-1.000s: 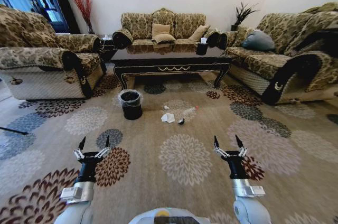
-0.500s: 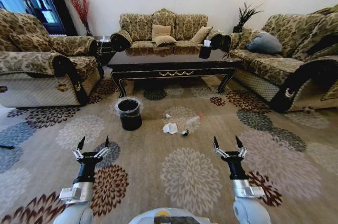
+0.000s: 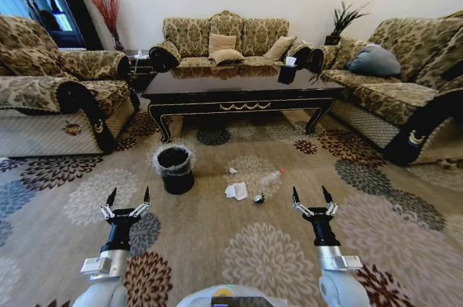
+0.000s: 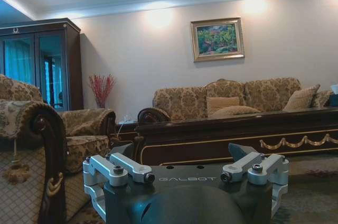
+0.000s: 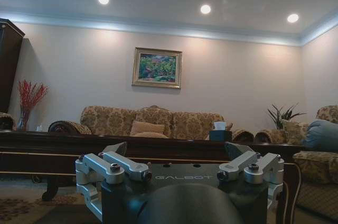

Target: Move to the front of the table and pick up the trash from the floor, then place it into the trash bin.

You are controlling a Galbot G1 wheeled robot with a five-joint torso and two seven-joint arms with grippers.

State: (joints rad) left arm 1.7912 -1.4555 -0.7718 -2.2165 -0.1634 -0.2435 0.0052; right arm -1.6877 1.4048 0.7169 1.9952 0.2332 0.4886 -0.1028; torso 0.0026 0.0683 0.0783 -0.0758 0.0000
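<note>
Trash (image 3: 236, 190) on carpet right of trash bin (image 3: 174, 169), in front of table (image 3: 242, 93).

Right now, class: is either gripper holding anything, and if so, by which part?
Nothing is held. The left gripper and right gripper hang open above the carpet, short of the trash.

Open carpet (image 3: 239, 249) lies between both grippers and the trash (image 3: 236, 191). The bin (image 3: 174, 169) stands left of it, the desk (image 3: 242, 90) just behind, sofas well aside.
</note>
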